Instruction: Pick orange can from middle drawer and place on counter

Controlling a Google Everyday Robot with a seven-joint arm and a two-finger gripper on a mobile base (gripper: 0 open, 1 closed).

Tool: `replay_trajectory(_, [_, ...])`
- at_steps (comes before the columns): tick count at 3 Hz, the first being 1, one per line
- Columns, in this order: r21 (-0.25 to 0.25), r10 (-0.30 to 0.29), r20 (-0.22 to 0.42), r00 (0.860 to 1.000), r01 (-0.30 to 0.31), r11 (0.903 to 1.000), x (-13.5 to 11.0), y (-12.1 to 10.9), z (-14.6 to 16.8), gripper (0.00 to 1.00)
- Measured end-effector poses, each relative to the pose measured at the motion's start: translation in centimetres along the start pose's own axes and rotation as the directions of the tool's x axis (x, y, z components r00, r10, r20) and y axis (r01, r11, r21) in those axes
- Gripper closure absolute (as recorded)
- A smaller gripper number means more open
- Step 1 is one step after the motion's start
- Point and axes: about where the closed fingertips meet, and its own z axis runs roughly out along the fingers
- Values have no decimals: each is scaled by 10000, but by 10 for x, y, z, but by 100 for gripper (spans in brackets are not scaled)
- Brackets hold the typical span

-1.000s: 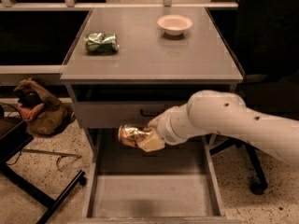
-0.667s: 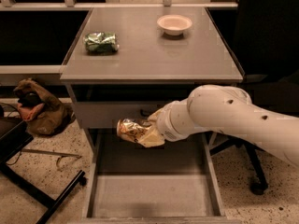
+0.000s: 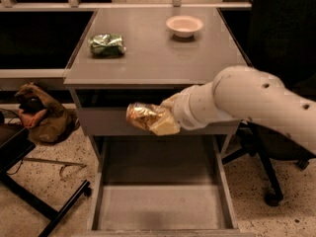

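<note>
The orange can (image 3: 141,116) is dented and shiny gold-orange. My gripper (image 3: 160,120) is shut on the orange can and holds it in the air in front of the cabinet, above the open middle drawer (image 3: 160,204) and just below the counter's front edge. The drawer's grey floor is bare. The counter (image 3: 153,58) is the flat grey top of the cabinet, behind and above the can. My white arm reaches in from the right.
A green dented can (image 3: 106,44) lies at the counter's back left. A pale bowl (image 3: 184,25) stands at its back right. A brown bag (image 3: 42,117) lies on the floor at the left. A black chair base (image 3: 266,181) stands at the right.
My gripper has lifted the orange can higher, from just above the drawer to near the level of the counter's front edge.
</note>
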Motion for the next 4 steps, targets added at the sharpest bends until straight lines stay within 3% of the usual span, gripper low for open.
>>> replay_trajectory(1, [981, -488, 1178, 9918, 373, 9945, -48, -59, -34, 100])
replay_trajectory(2, [2048, -1342, 1824, 9740, 959, 9741, -100, -116, -48, 100])
replay_trajectory(3, [2048, -1343, 1825, 9740, 960, 9741, -100, -116, -48, 100])
replay_trajectory(4, [2144, -1686, 2178, 9613, 1214, 9692, -118, -123, -26, 100])
